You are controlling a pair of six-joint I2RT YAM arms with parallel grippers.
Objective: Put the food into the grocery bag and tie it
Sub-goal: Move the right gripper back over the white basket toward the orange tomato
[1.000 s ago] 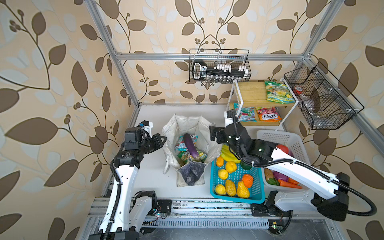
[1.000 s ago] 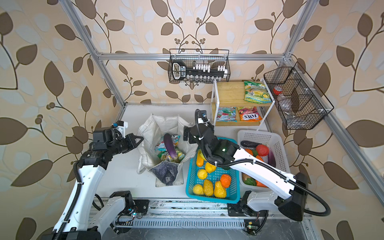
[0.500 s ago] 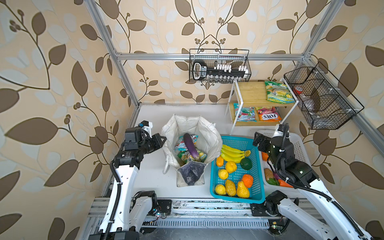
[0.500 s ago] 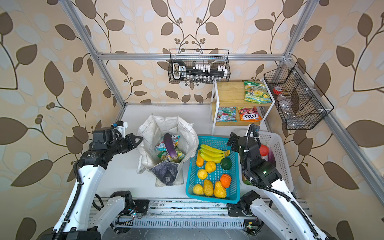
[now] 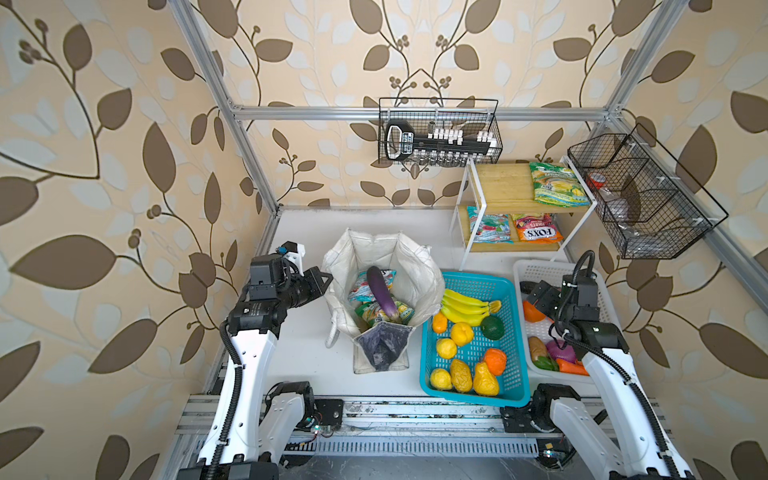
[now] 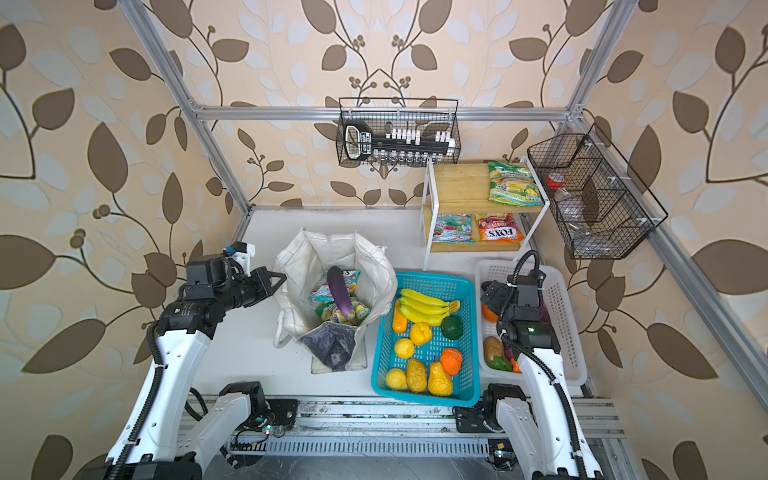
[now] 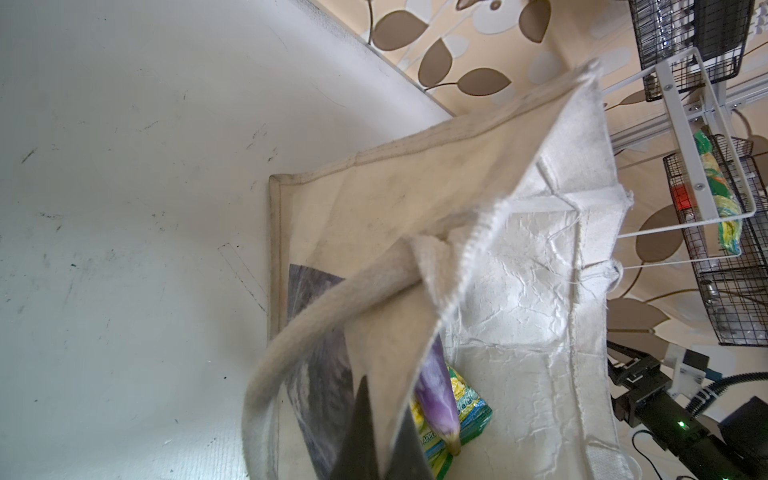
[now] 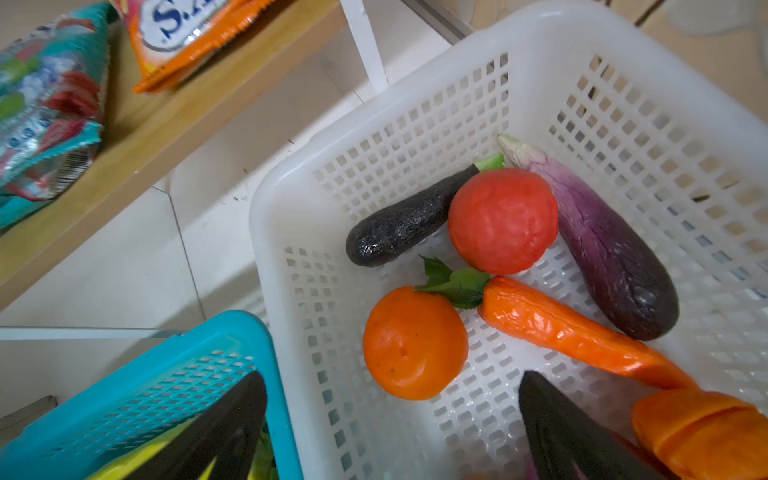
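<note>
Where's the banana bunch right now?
In both top views the banana bunch lies at the far end of the teal basket, just right of the bag, next to a dark green fruit.

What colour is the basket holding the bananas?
Teal blue: the basket is perforated plastic with a grid of small holes. It shows best in both top views.

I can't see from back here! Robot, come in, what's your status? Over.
Left gripper shut on grocery bag rim. Right gripper open, empty, over white basket. Eggplant and snack packets bagged; bananas wait in teal basket. Bag mouth unblocked.
</note>
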